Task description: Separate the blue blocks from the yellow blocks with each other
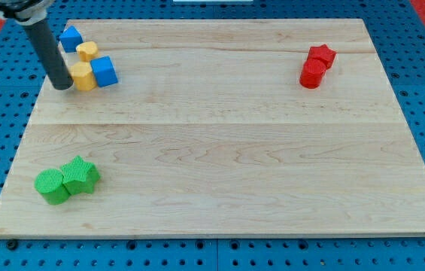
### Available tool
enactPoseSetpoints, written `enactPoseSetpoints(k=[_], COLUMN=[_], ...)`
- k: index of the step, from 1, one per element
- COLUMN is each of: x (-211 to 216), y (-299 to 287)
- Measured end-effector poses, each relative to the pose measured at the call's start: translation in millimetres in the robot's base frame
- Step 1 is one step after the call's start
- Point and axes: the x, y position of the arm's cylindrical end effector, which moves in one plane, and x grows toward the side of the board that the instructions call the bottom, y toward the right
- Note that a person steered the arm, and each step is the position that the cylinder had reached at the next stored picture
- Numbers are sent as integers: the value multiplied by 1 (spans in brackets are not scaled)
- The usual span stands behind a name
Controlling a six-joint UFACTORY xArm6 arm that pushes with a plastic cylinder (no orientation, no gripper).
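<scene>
A: Where do the task's blocks lie?

B: All four are bunched at the top left of the surface (220, 165). A blue block (71, 38) sits highest, a yellow block (86, 51) just below and right of it, then a second yellow block (83, 76) touching a blue cube (104, 71) on its right.

A: And my tip?

B: My tip (62, 86) stands just left of the lower yellow block, touching it or nearly so (the gap is too fine to tell). The rod leans up and to the view's left from there, its top leaving the view at the corner.

A: Any claw to report?

B: None. The arm ends in a bare rod, so nothing is open, closed or holding.

A: How will the blocks handle?

B: I judge them light, stiff and quick to slide on smooth wood. They cannot be gripped, only shoved, so the push belongs square on a flat side; an off-centre nudge would likely spin one. Packed this close, a shove on one may carry its neighbour along.

A: The rest?

B: Two green blocks (67, 181) bottom left, two red blocks (316, 65) top right, both well apart.
</scene>
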Motion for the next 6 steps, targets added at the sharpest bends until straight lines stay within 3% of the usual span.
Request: enactPoseSetpoints(k=[1,2,4,5,6], x=[-8,-21,-37,-39,-87], y=[47,47,-64,-66,-65])
